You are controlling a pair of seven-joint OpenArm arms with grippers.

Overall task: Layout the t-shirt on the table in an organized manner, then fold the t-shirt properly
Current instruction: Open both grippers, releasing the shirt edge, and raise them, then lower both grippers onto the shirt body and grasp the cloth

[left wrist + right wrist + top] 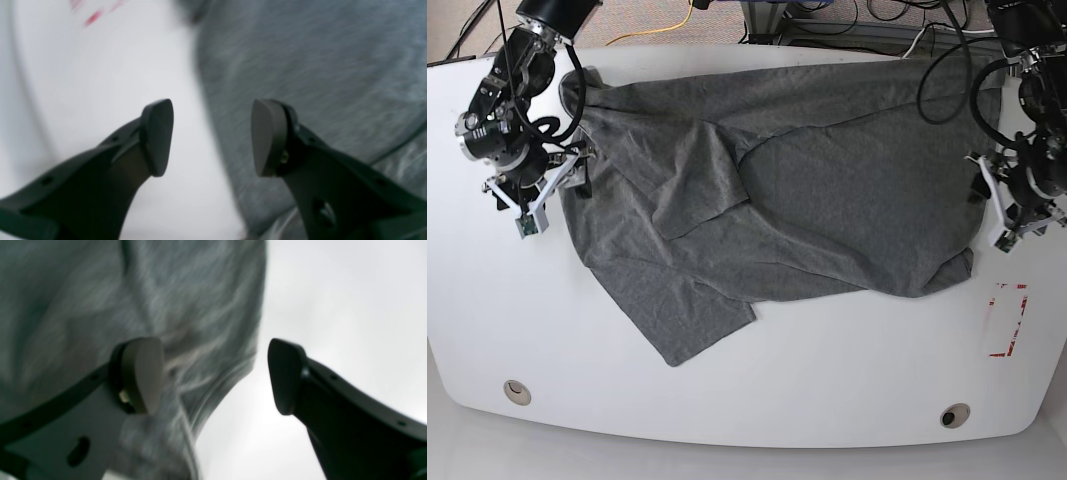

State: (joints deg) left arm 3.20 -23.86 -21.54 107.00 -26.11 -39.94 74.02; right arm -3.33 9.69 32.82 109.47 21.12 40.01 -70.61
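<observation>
T-shirt (pixel 827 190) lies rumpled across the far half of the tabletop (pixel 757 400), 1 sleeve trailing near-left. Both hands released, gripping nothing: left hand (pixel 211 138) straddles the shirt's right edge, right hand (pixel 215 376) straddles its left edge. Red tape mark (pixel 1007 320) near-right.

1. T-shirt (pixel 827 190): thin heather-grey knit cloth, matt, wrinkled.
2. Table (pixel 827 390): glossy white, smooth.
3. Left gripper (pixel 212 137), right gripper (pixel 213 375): matt black plastic fingers; smooth pads (pixel 267 136).
</observation>
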